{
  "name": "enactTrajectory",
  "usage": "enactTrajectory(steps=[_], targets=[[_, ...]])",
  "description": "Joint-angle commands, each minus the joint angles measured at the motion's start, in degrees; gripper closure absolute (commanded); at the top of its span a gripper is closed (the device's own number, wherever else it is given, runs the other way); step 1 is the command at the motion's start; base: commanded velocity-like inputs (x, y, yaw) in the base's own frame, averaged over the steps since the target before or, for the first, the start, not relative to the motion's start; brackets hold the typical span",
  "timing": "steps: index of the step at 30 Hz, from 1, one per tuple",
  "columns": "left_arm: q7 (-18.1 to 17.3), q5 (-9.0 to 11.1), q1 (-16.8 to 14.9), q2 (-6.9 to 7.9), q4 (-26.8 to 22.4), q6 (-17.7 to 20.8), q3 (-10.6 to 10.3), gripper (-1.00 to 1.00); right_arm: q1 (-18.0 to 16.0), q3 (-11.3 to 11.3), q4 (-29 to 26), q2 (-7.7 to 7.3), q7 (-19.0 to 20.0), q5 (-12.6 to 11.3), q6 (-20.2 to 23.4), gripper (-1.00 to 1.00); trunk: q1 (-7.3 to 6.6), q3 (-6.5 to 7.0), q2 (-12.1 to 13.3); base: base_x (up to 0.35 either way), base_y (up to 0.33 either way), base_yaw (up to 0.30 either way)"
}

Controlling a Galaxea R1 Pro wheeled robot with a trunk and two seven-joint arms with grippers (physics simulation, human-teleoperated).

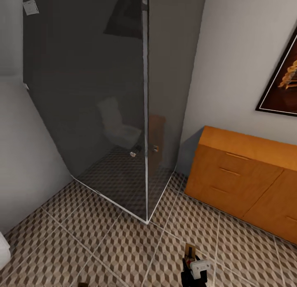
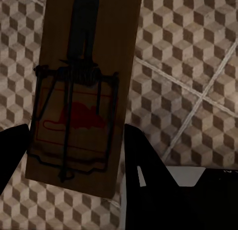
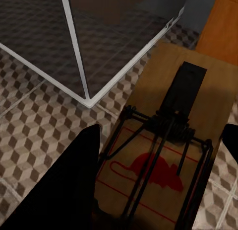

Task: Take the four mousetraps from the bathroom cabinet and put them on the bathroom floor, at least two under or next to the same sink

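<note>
**Both grippers loaded, shower corner ahead**

Right gripper (image 1: 194, 264) at near edge of head view, pinching a mousetrap (image 1: 190, 251) upright over the floor (image 1: 103, 233). Right wrist view: trap (image 3: 168, 160) between dark fingers (image 3: 74, 185), red mouse print visible. Left gripper (image 2: 74, 155) clamps a second trap (image 2: 82, 91) above tiles. Glass shower (image 1: 103, 105) stands ahead, its metal-edged corner jutting near-centre. Cabinet (image 1: 247, 175) on the right against the wall, drawers closed. Picture (image 1: 282, 82) hangs above it. Open tile between shower corner and cabinet.
</note>
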Motion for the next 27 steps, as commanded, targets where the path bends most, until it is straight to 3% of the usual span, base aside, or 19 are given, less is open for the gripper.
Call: enactTrajectory(steps=[1, 27], targets=[[0.23, 0.26, -0.04, -0.01, 0.04, -0.13, -0.48, 1.00, -0.04, 0.52, 0.03, 0.01, -0.39, -0.18, -0.13, 1.00, 0.03, -0.11, -0.11, 0.000, 0.000, 0.289], [0.23, 0.26, -0.04, -0.03, 0.03, -0.13, -0.48, 1.00, -0.04, 0.54, 0.03, 0.01, -0.39, -0.18, -0.13, 1.00, 0.03, -0.11, -0.11, 0.000, 0.000, 0.289]])
